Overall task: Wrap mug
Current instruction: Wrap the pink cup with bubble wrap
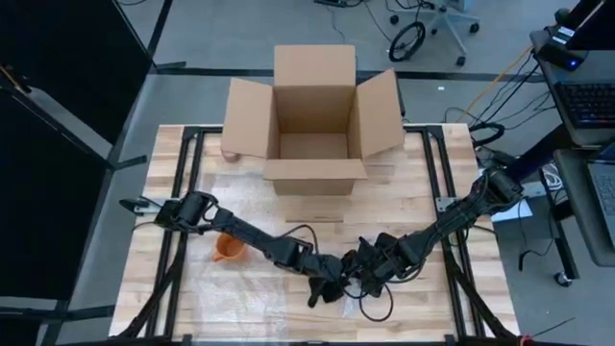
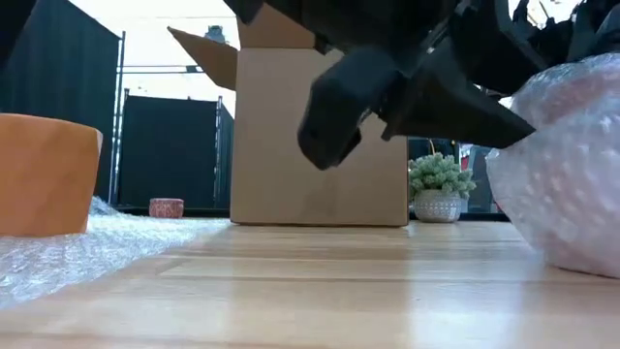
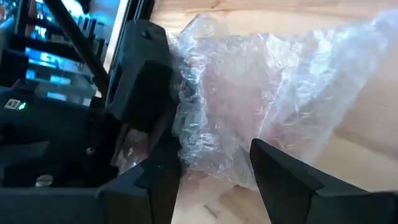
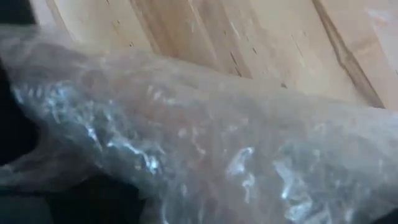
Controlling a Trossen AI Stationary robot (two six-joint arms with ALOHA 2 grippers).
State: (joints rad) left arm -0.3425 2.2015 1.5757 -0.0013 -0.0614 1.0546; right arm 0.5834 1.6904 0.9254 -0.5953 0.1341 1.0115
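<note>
even overhead light, backlit glare in low view, blurred close-up bubble wrap (image 4: 205,149)

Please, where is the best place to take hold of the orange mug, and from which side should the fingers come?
Probably by the rim. The orange mug stands upright on the bubble wrap sheet with its mouth open upward, so fingers coming straight down could close over one wall, one inside and one outside. The left gripper is nearer, but sits beside the right gripper at a bubble wrap bundle.
</note>
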